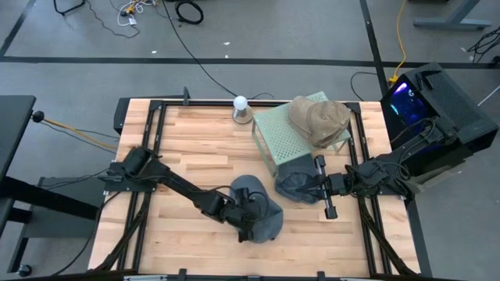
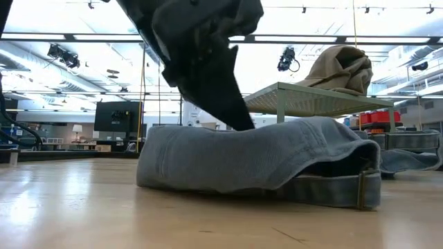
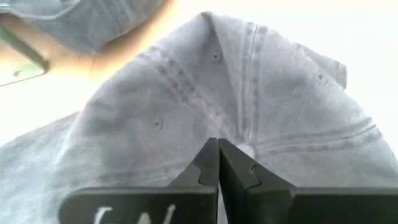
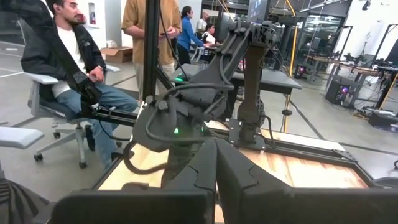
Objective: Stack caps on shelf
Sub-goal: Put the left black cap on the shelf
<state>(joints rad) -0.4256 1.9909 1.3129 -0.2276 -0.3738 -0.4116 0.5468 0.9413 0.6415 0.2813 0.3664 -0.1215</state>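
A slate blue-grey cap [image 1: 267, 217] [image 2: 256, 162] [image 3: 217, 81] lies on the table near the middle, toward the near edge. My left gripper [image 1: 248, 212] [image 2: 239, 124] [image 3: 219, 144] stands over it, shut on its crown. The pale green perforated shelf [image 1: 283, 139] [image 2: 311, 97] stands farther back and carries a crumpled tan cap [image 1: 319, 119] [image 2: 342, 69]. A second blue-grey cap [image 1: 293, 186] [image 2: 408, 155] lies on the table at the shelf's near left corner. My right gripper [image 1: 312, 187] [image 4: 216, 144] is shut high above it, and nothing shows between its fingers. My left gripper meets the blue-grey cap at the top of its crown [image 3: 239, 140], beside the top button, coming from above and slanting down. The shut fingertips seem to pinch a small fold; a crease runs away from them. The cap rests flat on the table. My right gripper: it does not touch the second blue-grey cap.
A white round object [image 1: 241, 103] stands at the table's far edge beside the shelf. A black box with blue light [image 1: 422, 90] sits off the table's right side. Black frame rails [image 1: 156, 109] run along the table's edges. People [image 4: 68, 68] are in the room beyond.
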